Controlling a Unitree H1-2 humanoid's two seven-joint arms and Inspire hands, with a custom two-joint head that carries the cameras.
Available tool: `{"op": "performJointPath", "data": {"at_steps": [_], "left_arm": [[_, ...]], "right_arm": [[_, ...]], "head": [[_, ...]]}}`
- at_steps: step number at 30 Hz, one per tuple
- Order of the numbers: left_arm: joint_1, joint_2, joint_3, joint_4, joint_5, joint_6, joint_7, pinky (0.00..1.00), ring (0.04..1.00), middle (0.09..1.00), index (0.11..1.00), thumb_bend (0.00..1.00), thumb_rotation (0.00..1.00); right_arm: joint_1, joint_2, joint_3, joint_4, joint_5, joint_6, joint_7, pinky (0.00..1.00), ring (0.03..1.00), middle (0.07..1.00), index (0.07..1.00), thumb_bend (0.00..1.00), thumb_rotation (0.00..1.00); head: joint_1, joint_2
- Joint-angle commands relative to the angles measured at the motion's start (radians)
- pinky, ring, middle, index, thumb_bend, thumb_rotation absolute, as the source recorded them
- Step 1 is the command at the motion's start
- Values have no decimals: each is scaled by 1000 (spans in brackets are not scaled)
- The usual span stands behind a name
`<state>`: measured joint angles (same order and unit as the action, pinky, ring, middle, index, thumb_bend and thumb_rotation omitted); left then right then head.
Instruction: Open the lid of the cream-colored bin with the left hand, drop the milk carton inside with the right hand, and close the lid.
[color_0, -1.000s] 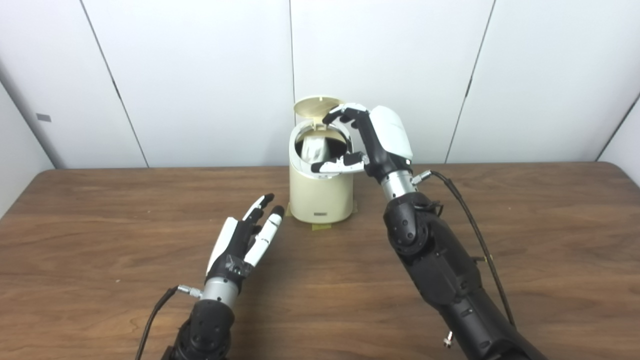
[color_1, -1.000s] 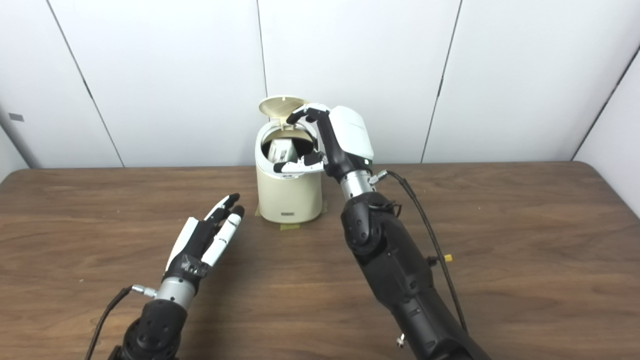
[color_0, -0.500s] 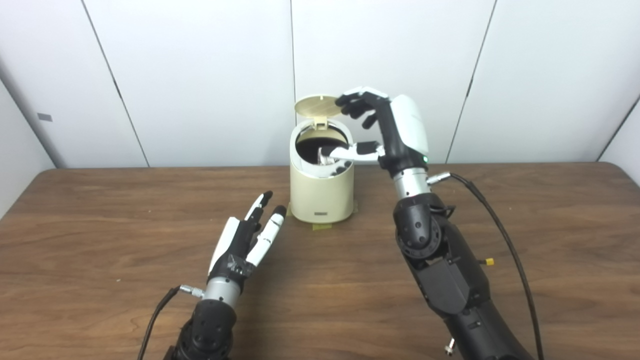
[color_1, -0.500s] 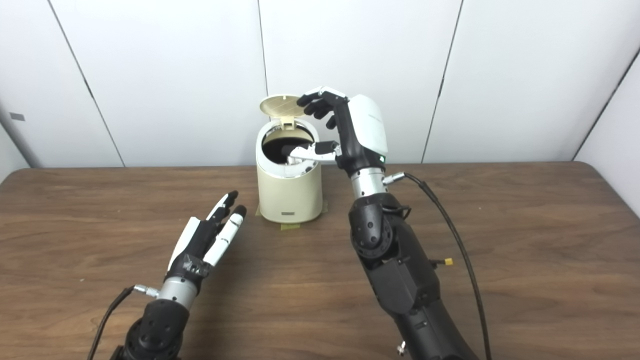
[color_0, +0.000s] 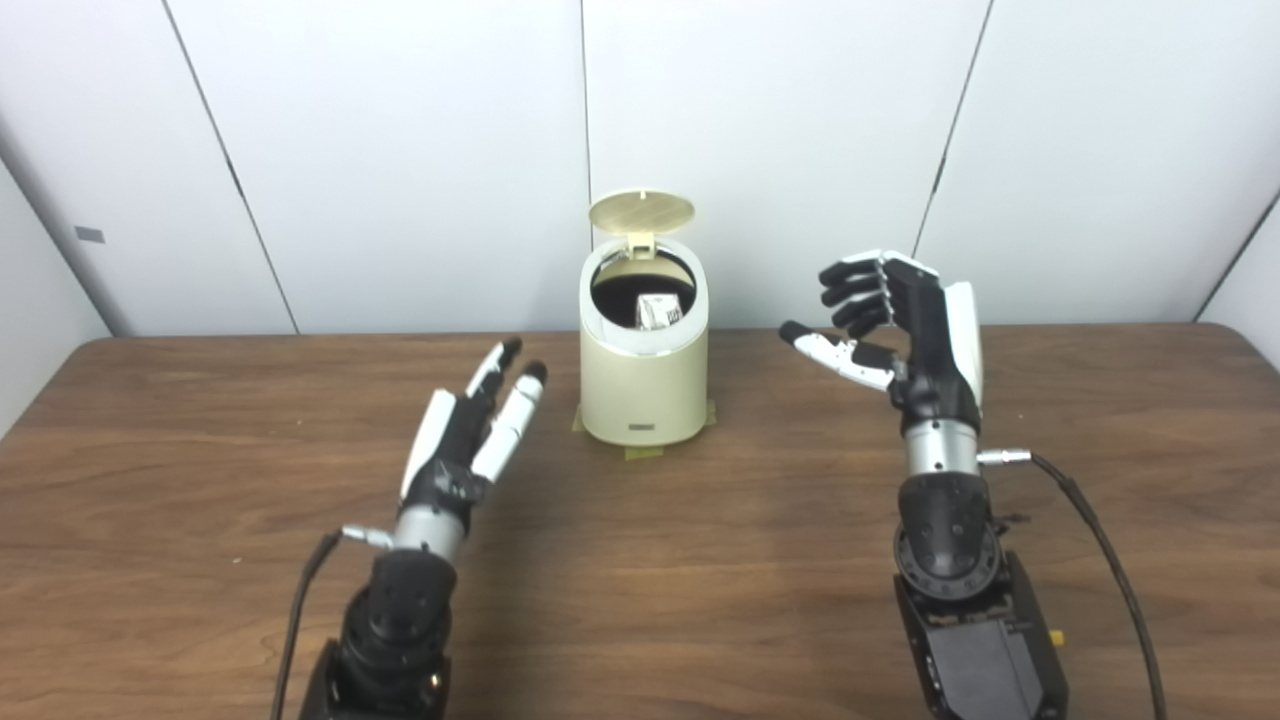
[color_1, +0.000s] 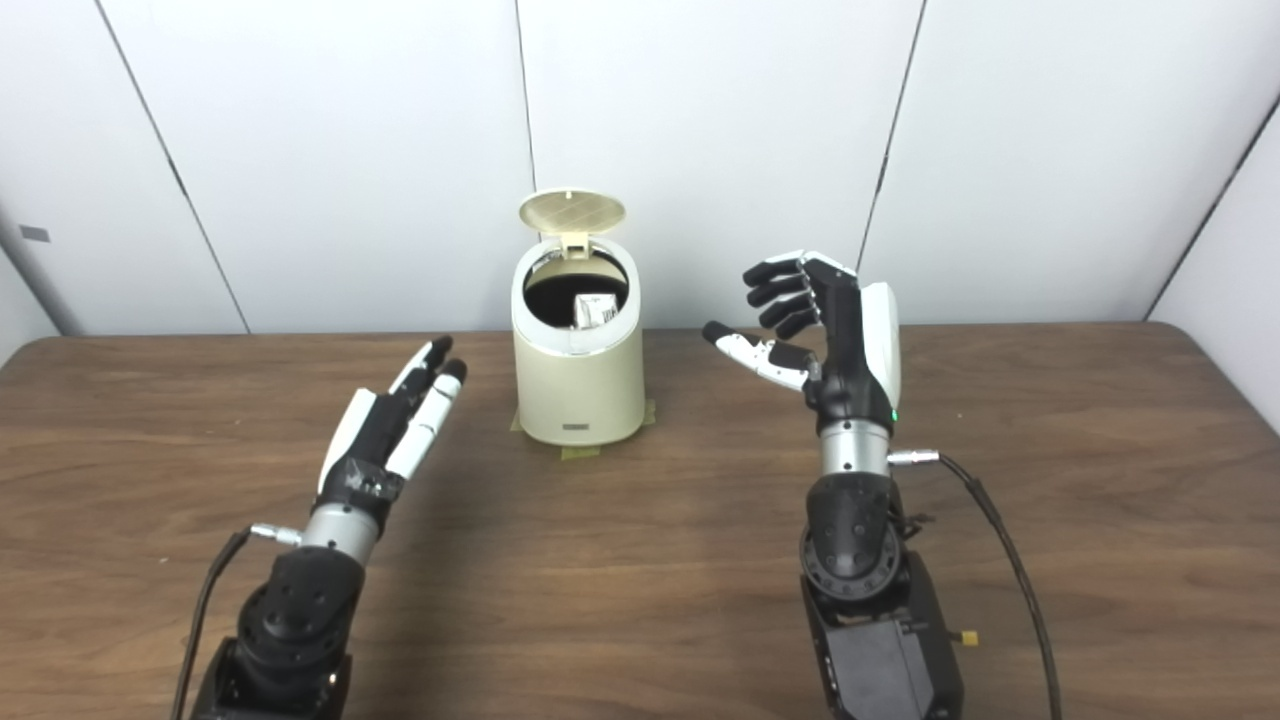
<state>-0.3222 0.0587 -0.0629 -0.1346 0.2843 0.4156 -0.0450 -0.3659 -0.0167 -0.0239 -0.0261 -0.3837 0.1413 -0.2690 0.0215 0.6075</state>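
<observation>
The cream-colored bin (color_0: 643, 385) stands at the back middle of the wooden table, its round lid (color_0: 641, 210) tipped up and open. Inside the dark opening the white milk carton (color_0: 657, 310) shows its top. My right hand (color_0: 890, 320) is raised to the right of the bin, well apart from it, open and holding nothing. My left hand (color_0: 470, 425) hovers low to the left of the bin, fingers stretched out toward it, open and not touching it.
The bin sits on tape patches (color_0: 640, 452) stuck to the table (color_0: 200, 480). A white panelled wall (color_0: 400, 150) rises just behind the table's far edge. Cables (color_0: 1100, 540) trail from both wrists over the tabletop.
My right hand has let go of the milk carton into the bin and pulled back to the right and toward me. My left hand has shifted slightly left and forward.
</observation>
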Motion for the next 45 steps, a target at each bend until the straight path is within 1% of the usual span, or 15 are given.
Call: {"op": "performJointPath", "data": {"at_steps": [1, 2, 4, 6, 8, 11, 13, 16, 18, 21, 24, 27, 29, 36, 45], "left_arm": [[-74, 9, 14, 3, -34, -11, -12, 1000, 964, 939, 952, 499, 926], [-84, 13, 17, 7, -44, -10, -19, 989, 944, 923, 945, 492, 929], [-124, 40, 18, 22, -64, -16, -45, 971, 929, 908, 933, 481, 934], [-177, 78, 11, 44, -77, -33, -80, 945, 911, 884, 890, 470, 925], [-225, 105, 14, 60, -105, -37, -114, 918, 893, 863, 861, 480, 944], [-293, 119, 32, 101, -169, -43, -145, 890, 881, 865, 855, 479, 914], [-328, 117, 47, 146, -209, -64, -152, 895, 888, 875, 862, 481, 879], [-371, 106, 70, 226, -258, -102, -154, 919, 924, 912, 889, 499, 869], [-391, 106, 73, 269, -272, -130, -154, 922, 934, 931, 905, 531, 880], [-416, 111, 66, 320, -265, -182, -151, 933, 949, 955, 934, 567, 888], [-441, 115, 60, 361, -239, -225, -128, 952, 963, 971, 959, 531, 936], [-464, 119, 55, 401, -221, -258, -110, 968, 971, 975, 970, 469, 977], [-480, 128, 47, 426, -213, -276, -109, 986, 980, 984, 981, 503, 944], [-520, 154, -6, 455, -164, -287, -129, 978, 974, 963, 977, 524, 908], [-524, 192, -89, 414, -74, -269, -165, 964, 988, 945, 941, 464, 910]], "right_arm": [[-2, 15, -13, -64, 56, 12, 26, 339, 414, 486, 506, 521, 0], [9, 16, -16, -76, 71, 25, 38, 351, 415, 489, 516, 520, 0], [45, -13, 6, -131, 88, 123, 121, 382, 461, 487, 513, 521, 4], [84, -50, 27, -193, 115, 231, 215, 486, 584, 646, 502, 505, 131], [121, -63, 28, -228, 152, 277, 260, 572, 670, 730, 721, 567, 392], [176, -51, 4, -255, 236, 301, 294, 652, 760, 803, 824, 579, 552], [215, -42, -2, -258, 271, 282, 299, 667, 776, 819, 855, 578, 580], [274, -35, 17, -247, 264, 218, 284, 632, 741, 807, 885, 535, 532], [306, -22, 25, -242, 265, 183, 272, 605, 727, 799, 894, 505, 597], [339, 4, 15, -228, 316, 120, 273, 612, 735, 787, 885, 346, 630], [358, 17, 4, -217, 368, 74, 284, 639, 742, 785, 881, 267, 596], [368, 23, 0, -205, 399, 40, 284, 643, 739, 776, 876, 273, 571], [373, 24, -2, -196, 415, 20, 285, 650, 747, 792, 882, 338, 660], [376, 21, 1, -187, 428, 8, 278, 639, 752, 796, 891, 469, 746], [396, 24, 46, -156, 300, -48, 234, 613, 713, 770, 878, 376, 694]], "head": [[1, 1], [1, 1], [-1, -1], [0, 0], [-1, 1], [3, 2], [13, 2], [16, 2], [15, 1], [19, -2], [25, -5], [25, -8], [23, -10], [20, -11], [19, -11]]}}
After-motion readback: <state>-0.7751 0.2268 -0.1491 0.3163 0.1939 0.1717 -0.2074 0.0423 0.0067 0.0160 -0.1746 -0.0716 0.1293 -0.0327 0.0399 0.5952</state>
